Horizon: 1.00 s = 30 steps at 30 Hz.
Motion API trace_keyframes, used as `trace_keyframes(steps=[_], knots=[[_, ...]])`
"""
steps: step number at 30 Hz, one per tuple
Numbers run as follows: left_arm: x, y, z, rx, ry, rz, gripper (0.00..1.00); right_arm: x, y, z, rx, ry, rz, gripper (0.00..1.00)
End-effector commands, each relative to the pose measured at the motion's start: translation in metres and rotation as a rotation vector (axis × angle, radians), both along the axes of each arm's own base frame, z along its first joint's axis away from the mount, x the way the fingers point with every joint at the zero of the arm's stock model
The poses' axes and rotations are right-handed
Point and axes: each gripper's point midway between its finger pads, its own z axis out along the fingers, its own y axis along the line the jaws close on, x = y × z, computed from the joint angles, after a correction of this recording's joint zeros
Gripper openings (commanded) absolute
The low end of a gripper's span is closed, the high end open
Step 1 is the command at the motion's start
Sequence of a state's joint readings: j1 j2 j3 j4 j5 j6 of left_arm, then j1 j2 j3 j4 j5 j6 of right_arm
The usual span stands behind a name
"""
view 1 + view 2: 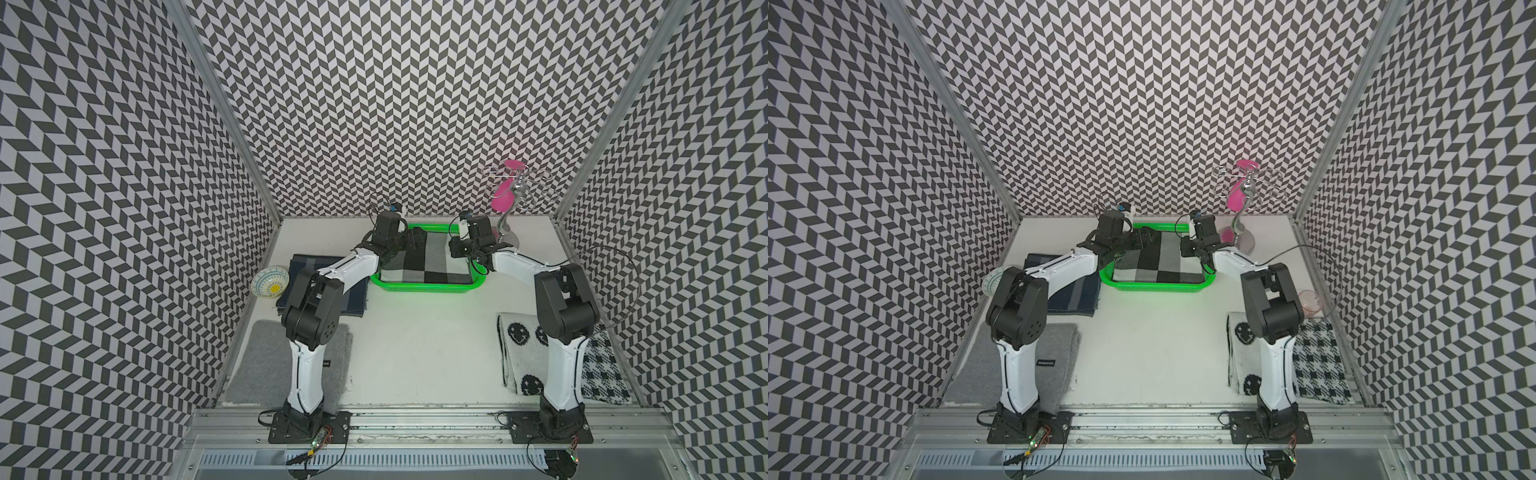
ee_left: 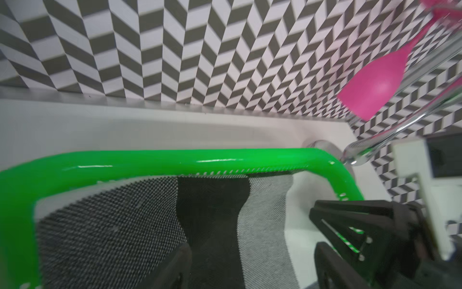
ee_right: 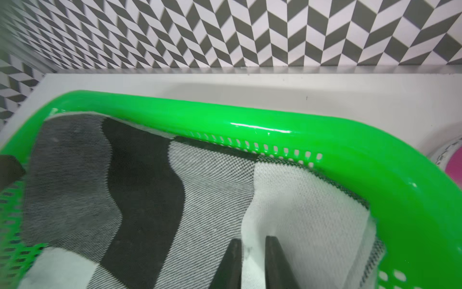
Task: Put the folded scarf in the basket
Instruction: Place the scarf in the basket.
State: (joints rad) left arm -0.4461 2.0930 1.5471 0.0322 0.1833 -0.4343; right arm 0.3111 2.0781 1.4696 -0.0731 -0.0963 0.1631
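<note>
The folded scarf (image 1: 428, 259) (image 1: 1158, 259), checked in black, grey and white, lies inside the bright green basket (image 1: 424, 286) (image 1: 1158, 287) at the back of the table. My left gripper (image 1: 415, 241) (image 2: 253, 247) hovers over the scarf's far left part, jaws wide apart and holding nothing. At the basket's far right corner, my right gripper (image 1: 455, 245) (image 3: 253, 241) has its fingers almost together on a white fold of the scarf (image 3: 150, 187). The green rim (image 2: 175, 160) (image 3: 225, 117) curves round the rumpled cloth (image 2: 112, 225) in both wrist views.
A patterned bowl (image 1: 270, 281) and a navy folded cloth (image 1: 303, 266) lie left of the basket. A grey cloth (image 1: 262, 365) sits front left. A smiley scarf (image 1: 519, 349) and a checked cloth (image 1: 602, 374) sit front right. A chrome stand with a pink glass (image 1: 505, 195) rises behind the right gripper.
</note>
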Motion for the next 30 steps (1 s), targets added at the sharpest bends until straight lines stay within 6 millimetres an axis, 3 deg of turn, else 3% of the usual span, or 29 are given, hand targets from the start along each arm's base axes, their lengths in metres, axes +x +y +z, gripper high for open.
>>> trace_keyframes(steps=[1, 5, 7, 10, 13, 18, 23, 30], knots=[[0.01, -0.002, -0.017, 0.045, 0.009, -0.008, 0.78, 0.012, -0.01, 0.004, -0.043, -0.06, -0.045, 0.21], [0.026, 0.015, -0.045, 0.124, 0.041, 0.035, 0.77, 0.011, -0.014, -0.002, -0.074, -0.058, -0.051, 0.21], [0.034, 0.025, -0.054, 0.109, 0.051, 0.061, 0.72, 0.013, -0.016, -0.004, -0.087, -0.063, -0.061, 0.21], [0.038, 0.034, -0.064, 0.139, 0.07, 0.098, 0.7, 0.015, -0.022, -0.02, -0.137, -0.029, -0.077, 0.2], [0.035, 0.037, -0.064, 0.143, 0.064, 0.111, 0.7, 0.015, -0.026, -0.031, -0.168, -0.006, -0.08, 0.2], [0.039, 0.037, -0.059, 0.16, 0.049, 0.106, 0.71, 0.014, -0.024, -0.029, -0.163, -0.008, -0.079, 0.2], [0.034, 0.034, -0.044, 0.14, 0.045, 0.088, 0.72, 0.01, -0.011, 0.007, -0.146, -0.068, -0.048, 0.21], [0.009, 0.023, 0.027, 0.076, -0.034, 0.047, 0.76, -0.024, 0.004, 0.067, -0.045, -0.121, 0.007, 0.24]])
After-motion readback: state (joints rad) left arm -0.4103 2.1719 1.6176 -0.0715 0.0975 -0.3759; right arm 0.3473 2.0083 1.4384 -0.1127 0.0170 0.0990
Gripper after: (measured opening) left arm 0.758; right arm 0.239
